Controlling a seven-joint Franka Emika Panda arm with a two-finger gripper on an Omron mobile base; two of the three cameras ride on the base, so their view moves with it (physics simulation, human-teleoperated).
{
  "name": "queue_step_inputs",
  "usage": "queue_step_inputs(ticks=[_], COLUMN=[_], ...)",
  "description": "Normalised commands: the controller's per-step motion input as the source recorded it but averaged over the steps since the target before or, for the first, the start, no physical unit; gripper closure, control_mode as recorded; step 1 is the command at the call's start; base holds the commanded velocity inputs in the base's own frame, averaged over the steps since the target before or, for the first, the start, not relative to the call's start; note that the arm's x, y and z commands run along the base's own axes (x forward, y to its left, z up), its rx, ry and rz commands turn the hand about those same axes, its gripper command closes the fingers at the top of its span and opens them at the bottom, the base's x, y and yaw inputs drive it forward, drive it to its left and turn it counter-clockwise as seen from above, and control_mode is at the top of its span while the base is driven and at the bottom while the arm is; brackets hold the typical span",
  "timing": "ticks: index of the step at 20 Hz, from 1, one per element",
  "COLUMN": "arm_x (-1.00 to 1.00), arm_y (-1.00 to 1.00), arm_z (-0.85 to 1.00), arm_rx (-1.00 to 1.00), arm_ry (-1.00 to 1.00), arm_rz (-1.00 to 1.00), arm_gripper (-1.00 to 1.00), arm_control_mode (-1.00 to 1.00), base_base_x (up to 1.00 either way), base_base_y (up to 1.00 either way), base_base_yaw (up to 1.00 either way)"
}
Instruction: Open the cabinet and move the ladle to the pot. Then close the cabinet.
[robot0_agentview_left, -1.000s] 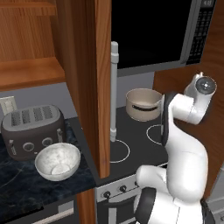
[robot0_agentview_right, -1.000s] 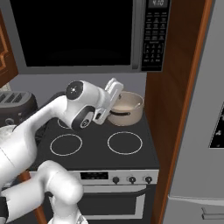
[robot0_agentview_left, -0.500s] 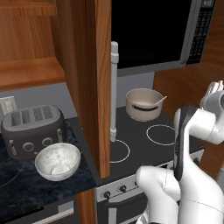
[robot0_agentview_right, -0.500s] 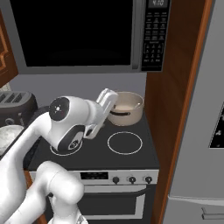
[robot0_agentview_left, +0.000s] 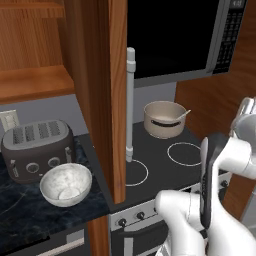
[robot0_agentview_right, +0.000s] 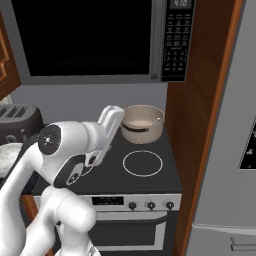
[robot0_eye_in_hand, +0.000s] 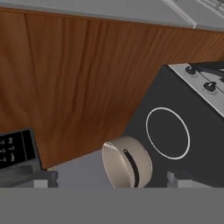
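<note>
1. Wood is seen first at the left: the cabinet (robot0_agentview_left: 97, 85) stands open, and its door is swung out over the front of the bench (robot0_agentview_left: 20, 202). Under it, a grey toaster (robot0_agentview_left: 35, 145) and a white bowl (robot0_agentview_left: 65, 182) are set on the bench.
2. A long silver handle (robot0_agentview_left: 130, 105) is seen on the edge of the door. Nothing is touching it.
3. Further right, the pot (robot0_agentview_left: 162, 119) is set on the back of the black stove (robot0_agentview_left: 165, 165). The ladle (robot0_agentview_left: 183, 114) is already laid inside it, with its thin rod leaning out over the right rim.
4. At the right, the arm has been pulled back from the pot and folded lower in the last second. The gripper (robot0_eye_in_hand: 112, 179) is held a little way from the pot, with the jaws spread wide and nothing held between them.
5. From this it can be judged that the ladle step is done. Only the door is left to be shut, so the arm must be swung back left to the door.
</note>
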Motion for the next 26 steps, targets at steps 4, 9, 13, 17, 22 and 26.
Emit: queue_step_inputs(ticks=[4, 9, 13, 17, 22, 26], arm_x=[-0.21, -0.23, -0.07, -0.06, -0.10, 0.00], arm_y=[0.06, 0.00, 0.01, 0.04, 0.01, 0.00], arm_z=[0.35, 0.39, 0.27, 0.09, 0.03, 0.00], arm_rx=[0.00, 0.00, -0.01, -0.02, -0.01, 0.00], arm_ry=[0.01, 0.00, 0.00, 0.00, -0.02, 0.00], arm_rz=[0.07, 0.06, 0.05, 0.03, 0.00, 0.00], arm_gripper=[-1.00, -1.00, -1.00, -1.00, -1.00, -1.00], arm_control_mode=[-1.00, -1.00, -1.00, -1.00, 1.00, 1.00], base_base_x=[0.00, 0.00, 0.00, 0.00, -0.68, -1.00], base_base_y=[0.00, 0.00, 0.00, 0.00, 0.01, 0.03], base_base_yaw=[0.00, 0.00, 0.00, 0.00, 0.01, 0.01])
